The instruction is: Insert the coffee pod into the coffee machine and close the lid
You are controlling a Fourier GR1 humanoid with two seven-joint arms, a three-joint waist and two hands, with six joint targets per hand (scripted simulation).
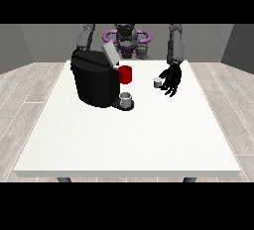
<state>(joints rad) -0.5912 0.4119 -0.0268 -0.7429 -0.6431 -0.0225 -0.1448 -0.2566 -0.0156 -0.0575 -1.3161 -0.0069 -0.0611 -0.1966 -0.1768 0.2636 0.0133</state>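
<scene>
A: White desk (124,140), broad and plain, its near edge low in the view and two dark legs just showing under it. Pale grey plank floor (25,95) runs round it on both sides, and grey walls (39,38) close the room behind the robot (126,38).

B: What stands on the desk?

A: Black machine (95,78) on the far left part, with its grey lid (110,54) tilted up and open. Red part (125,74) sticks out at its right side, and a small grey cup (126,98) sits on the dark base below that.

B: And the pod?

A: Pod (158,82) is small and pale, on the desk right of the machine and well apart from it. It lies just beside the hand at the view's right (172,79).

B: Is that hand gripping it?

A: No. Its fingers (171,91) hang down relaxed and spread, next to the pod, not curled round it. I cannot tell if any of them touches it.

B: The other hand?

A: Only an upper arm (84,35) shows at the view's left, above the machine; the hand itself is hidden behind it
</scene>
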